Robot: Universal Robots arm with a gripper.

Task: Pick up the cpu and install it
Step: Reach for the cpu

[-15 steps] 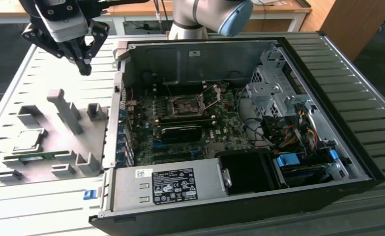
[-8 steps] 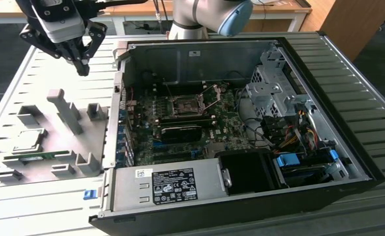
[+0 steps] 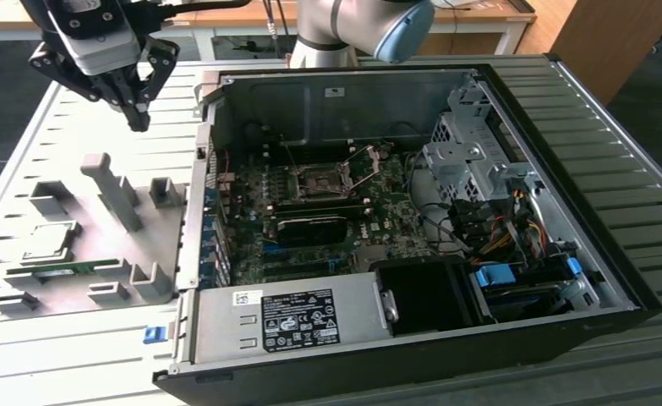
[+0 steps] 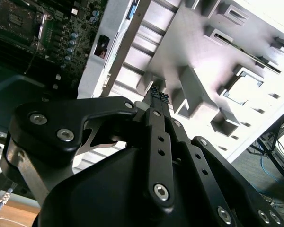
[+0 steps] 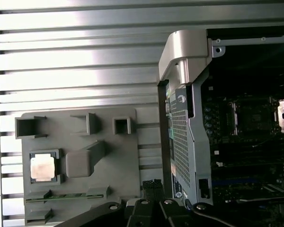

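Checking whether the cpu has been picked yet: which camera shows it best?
The first wrist view: the cpu is seen face-on, silvery top unobstructed, seated in its recess on the grey holder tray. The exterior view shows the cpu at a slant on that tray; the second wrist view shows the cpu obliquely, in glare.

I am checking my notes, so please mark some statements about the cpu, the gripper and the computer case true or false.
1. The small square silvery cpu lies in the grey plastic tray. True.
2. The black gripper holds the cpu. False: its jaws are shut on nothing, above the table.
3. A long thin green memory stick lies beside the cpu. True.
4. The black computer case is closed. False: it is open, showing the square dark-framed socket.
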